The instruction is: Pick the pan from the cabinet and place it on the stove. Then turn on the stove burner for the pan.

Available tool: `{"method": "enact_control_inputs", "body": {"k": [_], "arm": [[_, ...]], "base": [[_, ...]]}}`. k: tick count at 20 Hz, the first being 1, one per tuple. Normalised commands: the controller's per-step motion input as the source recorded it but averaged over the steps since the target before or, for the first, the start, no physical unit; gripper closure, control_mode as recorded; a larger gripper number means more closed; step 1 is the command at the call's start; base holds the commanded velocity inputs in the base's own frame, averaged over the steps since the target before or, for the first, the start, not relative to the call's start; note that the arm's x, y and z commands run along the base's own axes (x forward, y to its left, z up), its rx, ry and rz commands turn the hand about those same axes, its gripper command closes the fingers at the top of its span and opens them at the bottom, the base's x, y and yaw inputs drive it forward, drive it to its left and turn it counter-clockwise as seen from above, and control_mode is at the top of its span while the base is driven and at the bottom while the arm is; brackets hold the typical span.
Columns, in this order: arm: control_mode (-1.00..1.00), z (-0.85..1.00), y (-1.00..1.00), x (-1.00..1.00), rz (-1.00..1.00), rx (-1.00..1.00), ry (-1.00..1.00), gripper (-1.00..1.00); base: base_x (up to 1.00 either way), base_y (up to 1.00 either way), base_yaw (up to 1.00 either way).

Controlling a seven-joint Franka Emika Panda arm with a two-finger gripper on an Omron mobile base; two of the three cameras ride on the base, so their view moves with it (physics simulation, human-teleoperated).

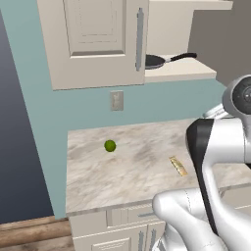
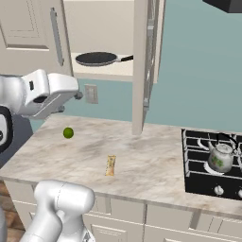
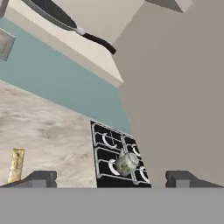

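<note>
1. Because one cabinet [image 1: 93, 41] door stands open, the left base view shows the pan [image 1: 154, 62] resting on the shelf, handle pointing right, along the shelf.
2. From the right base view, the pan [image 2: 97, 59] waits above the counter [image 2: 156, 165]; the stove [image 2: 198, 182] carries a kettle [image 2: 220, 157], likely leaving other burners free.
3. Through the hand view, the gripper [image 3: 111, 178] stands wide open and empty, well short of the pan [image 3: 52, 13].

A home kitchen

Cream wall cabinet [image 2: 142, 66] open above the gripper [image 3: 111, 177], a pan [image 2: 97, 59] on its shelf; marble counter [image 2: 151, 165] below it, and a black gas stove [image 2: 210, 163] with a kettle [image 2: 220, 157] ahead.
</note>
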Motion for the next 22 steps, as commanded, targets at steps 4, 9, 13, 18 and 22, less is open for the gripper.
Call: {"method": "enact_control_inputs", "body": {"k": [4,9,13,18,22], "arm": [[-1.0,0.0,0.31,0.14,0.01,0.27,-0.24,-1.0],[-1.0,0.0,0.35,0.35,0.0,0.25,-0.25,-1.0],[-1.0,0.0,0.42,0.43,0.0,0.22,-0.24,-1.0],[-1.0,0.02,0.46,0.37,0.03,0.2,-0.19,-1.0],[-1.0,0.22,0.47,0.28,0.04,0.11,-0.12,-1.0]], "base": [[0.0,0.0,0.0],[0.0,0.0,0.0],[0.0,0.0,0.0],[0.0,0.0,0.0],[0.0,0.0,0.0]]}}
